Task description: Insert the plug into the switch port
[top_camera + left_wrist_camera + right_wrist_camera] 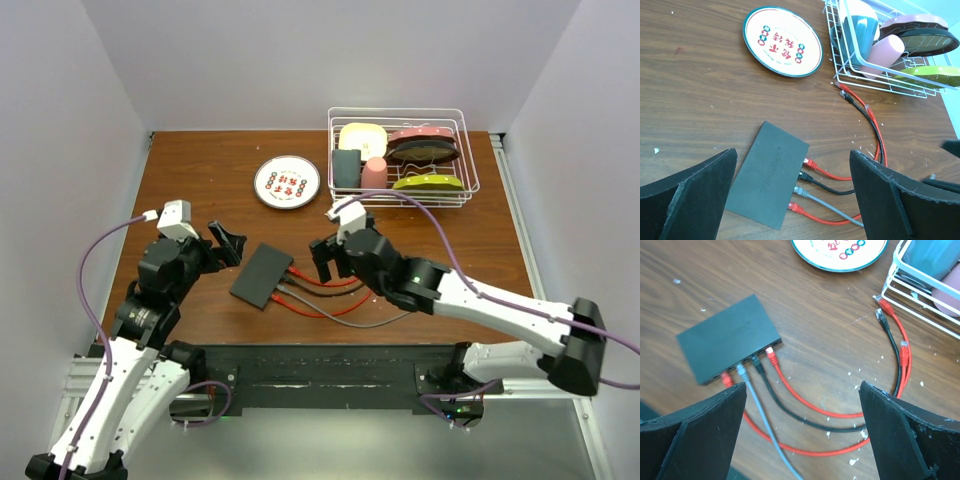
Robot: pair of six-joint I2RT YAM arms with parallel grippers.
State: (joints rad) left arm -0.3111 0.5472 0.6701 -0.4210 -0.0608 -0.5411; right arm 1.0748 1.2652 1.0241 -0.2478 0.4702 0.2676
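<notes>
The dark-grey switch (262, 274) lies flat on the wooden table, between my two grippers. Several cables, red (811, 163), black (805, 176), grey (800, 191) and red (794, 206), sit with their plugs in its sockets. In the right wrist view the switch (727, 337) shows the same row of plugs. Two loose plugs, one red (883, 304) and one black (881, 316), lie by the rack's foot. My left gripper (225, 243) is open and empty, above the switch's left. My right gripper (325, 258) is open and empty, over the cable loops.
A round white plate (287, 182) with red marks lies behind the switch. A white wire dish rack (403, 155) holding cups and bowls stands at the back right. Cable loops (330, 300) spread to the right of the switch.
</notes>
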